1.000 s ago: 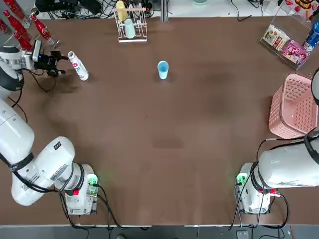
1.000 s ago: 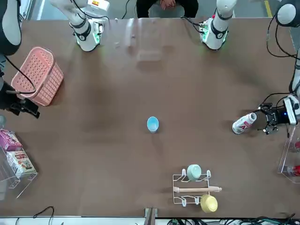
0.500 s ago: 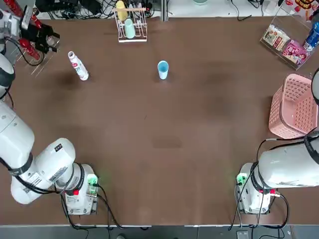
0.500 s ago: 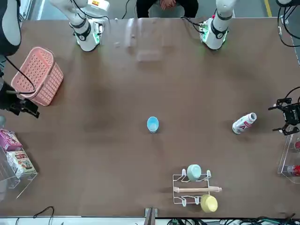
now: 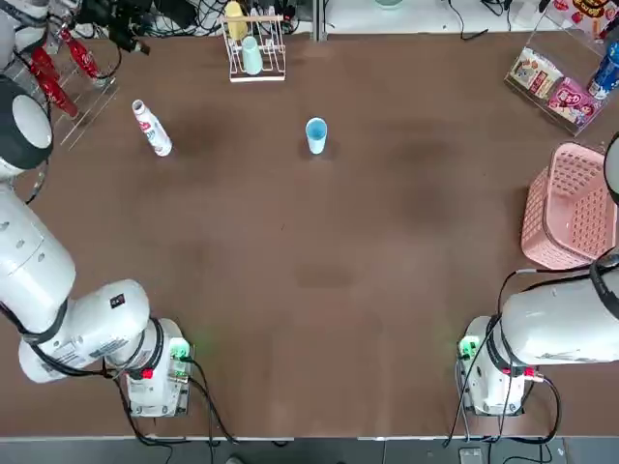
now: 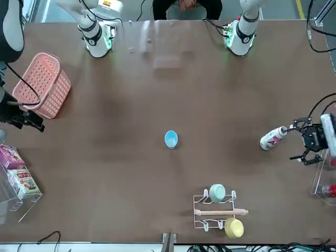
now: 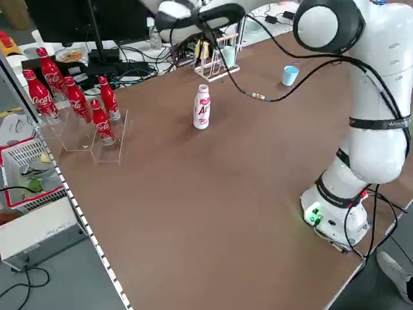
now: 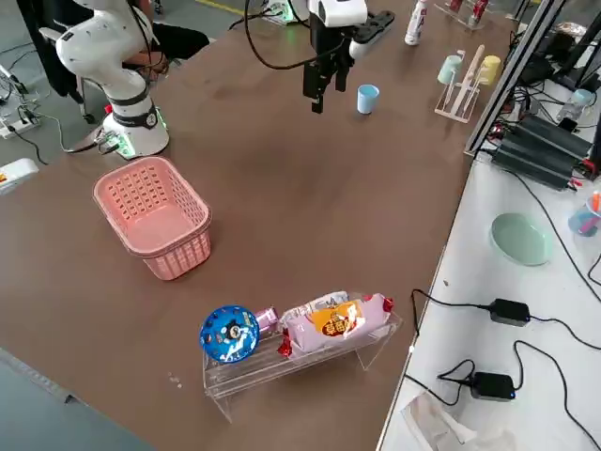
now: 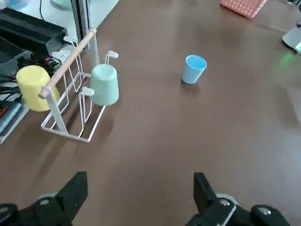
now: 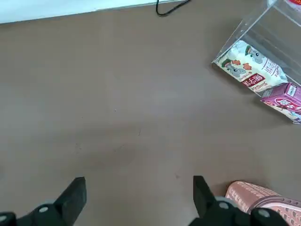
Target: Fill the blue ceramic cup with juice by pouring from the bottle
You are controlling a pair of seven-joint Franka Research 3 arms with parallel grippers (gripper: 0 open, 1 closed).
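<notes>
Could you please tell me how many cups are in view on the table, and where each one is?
3. The small bright blue ceramic cup stands alone mid-table. The pale mint-green cup and the yellow cup hang on the white wire rack at the far edge. None seems hidden.

The table (image 5: pixel 329 290) has a matt brown top, smooth with faint scuffs. The bottle (image 5: pixel 152 128) is glossy white plastic under a printed red-and-white label. The blue ceramic cup (image 5: pixel 316 135) looks smooth, softly glazed. The drying rack (image 9: pixel 77 106) is thin white-coated wire with a pale wooden rod. The pink basket (image 5: pixel 569 208) is perforated plastic. The display stand (image 8: pixel 291 362) is clear, shiny acrylic.
</notes>
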